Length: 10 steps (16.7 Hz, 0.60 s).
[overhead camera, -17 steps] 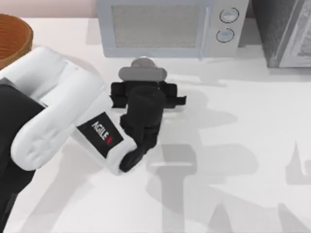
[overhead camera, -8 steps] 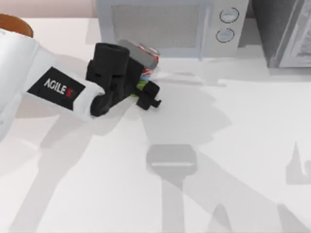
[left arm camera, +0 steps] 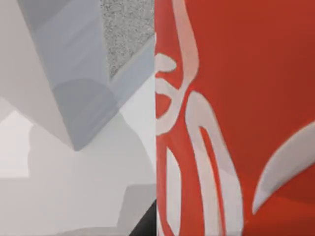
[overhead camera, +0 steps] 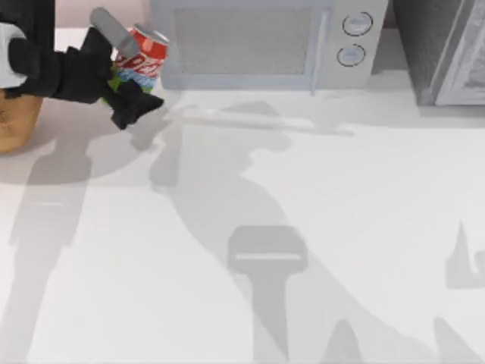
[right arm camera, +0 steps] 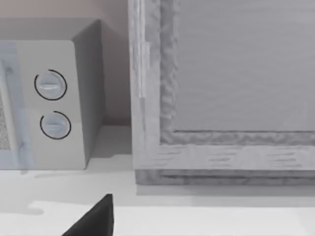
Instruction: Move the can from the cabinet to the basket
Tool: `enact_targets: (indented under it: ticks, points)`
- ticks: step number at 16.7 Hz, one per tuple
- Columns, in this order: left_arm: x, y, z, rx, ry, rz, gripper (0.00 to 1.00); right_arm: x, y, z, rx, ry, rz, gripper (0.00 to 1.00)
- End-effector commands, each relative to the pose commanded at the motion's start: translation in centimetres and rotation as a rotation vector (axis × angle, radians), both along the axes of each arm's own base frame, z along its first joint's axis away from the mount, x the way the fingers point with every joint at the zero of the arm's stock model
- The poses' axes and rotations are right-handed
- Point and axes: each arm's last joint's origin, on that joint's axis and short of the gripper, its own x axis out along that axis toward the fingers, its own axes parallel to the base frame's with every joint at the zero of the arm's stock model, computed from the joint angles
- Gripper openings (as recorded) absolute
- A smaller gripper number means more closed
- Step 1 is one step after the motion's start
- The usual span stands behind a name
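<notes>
above the white table point(overhead camera: 318, 227), at its far left corner, the small red soda can with white script and a green band point(overhead camera: 140, 59) is held tilted, clamped in the left gripper point(overhead camera: 121, 72), just beside the light grey microwave point(overhead camera: 265, 42) and near the orange-brown woven basket point(overhead camera: 17, 125). the grey speckled cabinet point(overhead camera: 443, 49) stands far right.

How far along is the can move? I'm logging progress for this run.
Done: the can is off the table, held tilted in the left gripper near the microwave at the table's far left. In hand: carrying it toward the basket. Left: getting it over the basket and releasing.
</notes>
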Motion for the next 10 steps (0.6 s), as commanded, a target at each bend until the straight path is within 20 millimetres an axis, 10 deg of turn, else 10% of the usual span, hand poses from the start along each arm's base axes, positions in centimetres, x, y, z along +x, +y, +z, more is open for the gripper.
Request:
enact_targets:
  ticks: [5,10]
  points:
    - [-1.7,13.0,5.7,-0.23,-0.061,0.02,0.0,0.0,0.0,0.0,0.0,0.0,0.0,1.0]
    - [-5.5,21.4,10.6,-0.342,-0.203,0.064,0.0,0.0,0.0,0.0,0.0,0.0,0.0,1.0]
